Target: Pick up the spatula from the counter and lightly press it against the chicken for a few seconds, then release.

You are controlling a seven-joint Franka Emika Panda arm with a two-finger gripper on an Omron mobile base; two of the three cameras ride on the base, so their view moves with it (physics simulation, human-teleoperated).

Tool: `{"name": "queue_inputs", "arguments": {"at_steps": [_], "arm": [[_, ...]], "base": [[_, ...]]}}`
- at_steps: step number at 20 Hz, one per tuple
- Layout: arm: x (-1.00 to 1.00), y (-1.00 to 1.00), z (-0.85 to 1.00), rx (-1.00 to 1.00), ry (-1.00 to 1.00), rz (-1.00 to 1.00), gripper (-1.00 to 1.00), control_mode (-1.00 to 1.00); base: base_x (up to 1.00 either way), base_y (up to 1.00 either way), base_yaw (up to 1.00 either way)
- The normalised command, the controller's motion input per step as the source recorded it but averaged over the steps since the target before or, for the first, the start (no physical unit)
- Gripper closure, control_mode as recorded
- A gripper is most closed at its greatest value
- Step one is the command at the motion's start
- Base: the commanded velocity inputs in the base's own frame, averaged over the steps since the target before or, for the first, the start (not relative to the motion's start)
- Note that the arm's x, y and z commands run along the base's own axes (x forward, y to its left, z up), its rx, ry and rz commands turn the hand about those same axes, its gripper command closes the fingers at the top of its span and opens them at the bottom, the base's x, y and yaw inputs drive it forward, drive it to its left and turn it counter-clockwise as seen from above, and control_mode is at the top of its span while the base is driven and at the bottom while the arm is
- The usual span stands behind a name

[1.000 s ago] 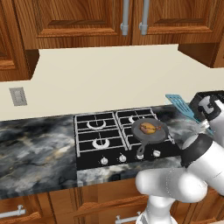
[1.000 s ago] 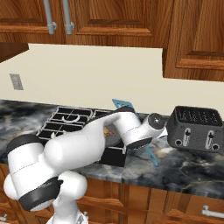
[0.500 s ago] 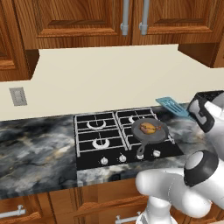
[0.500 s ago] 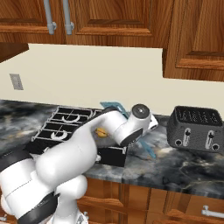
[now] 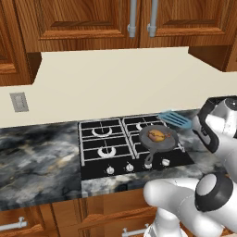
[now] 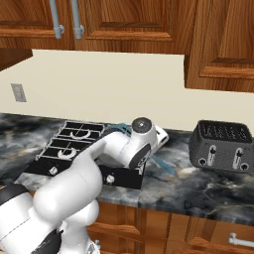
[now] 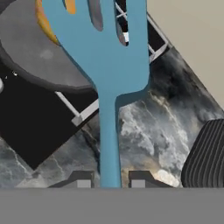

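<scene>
Jaws clamped on the spatula (image 5: 175,120) handle, blade hovering by the pan's (image 5: 170,140) upper-right rim, right of frame. Carry step; next you lower it lightly onto the chicken (image 5: 158,135).

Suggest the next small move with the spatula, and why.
Probably ease the spatula left and down onto the chicken. The tool grips its handle, but the blade hangs by the right rim of the pan, apparently not yet touching the chicken.
</scene>
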Motion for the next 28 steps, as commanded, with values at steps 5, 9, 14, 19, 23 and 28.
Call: {"name": "queue_inputs", "arguments": {"at_steps": [5,9,14,19,23,28], "arm": [[0.00,0.00,0.00,-0.09,0.12,0.15,1.00,-1.00],[0.02,0.00,0.00,-0.05,0.15,0.14,1.00,-1.00],[0.01,0.03,0.00,-0.04,0.09,0.12,1.00,-1.00],[0.00,0.10,0.00,-0.04,0.05,0.08,1.00,-1.00],[0.00,0.18,0.00,-0.03,0.04,0.05,1.00,-1.00],[0.00,0.16,0.00,-0.03,0.03,0.03,1.00,-1.00]], "base": [[0.00,0.00,0.00],[0.00,0.00,0.00],[0.00,0.00,0.00],[0.00,0.00,0.00],[0.00,0.00,0.00],[0.00,0.00,0.00]]}}
